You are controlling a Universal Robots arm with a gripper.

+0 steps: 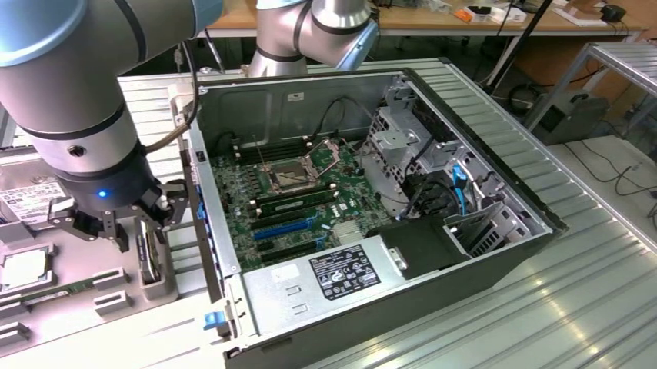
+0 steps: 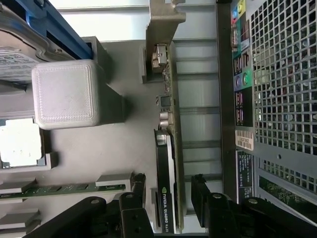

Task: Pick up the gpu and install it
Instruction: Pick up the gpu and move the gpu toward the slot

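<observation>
One card first: where is the gpu? — Student

Fig. a, wrist view: it stands on its long edge on the grey tray. Its black cooler face is turned to one side, and its silver bracket is at the end away from the gripper. Fig. b, exterior view: the gpu sits at the exterior view's left of the computer case, outside it and just beside its outer wall. — Tutor

And the pincer? — Student

Spread wide. One black finger lies on each side of the card, and a gap shows between each finger and the card. Contact seems not to be made, though the finger roots are hard to read. Nothing is gripped. In the exterior view the gripper hangs directly over the card. — Tutor

What surrounds it? — Student

On the tray are a white block, a thin green memory stick standing on edge, and a hard drive with a white label. All three are on the far side of the card from the case. Inside the open case lie the motherboard and, below it in the exterior view, a power supply with a black label. — Tutor
</observation>
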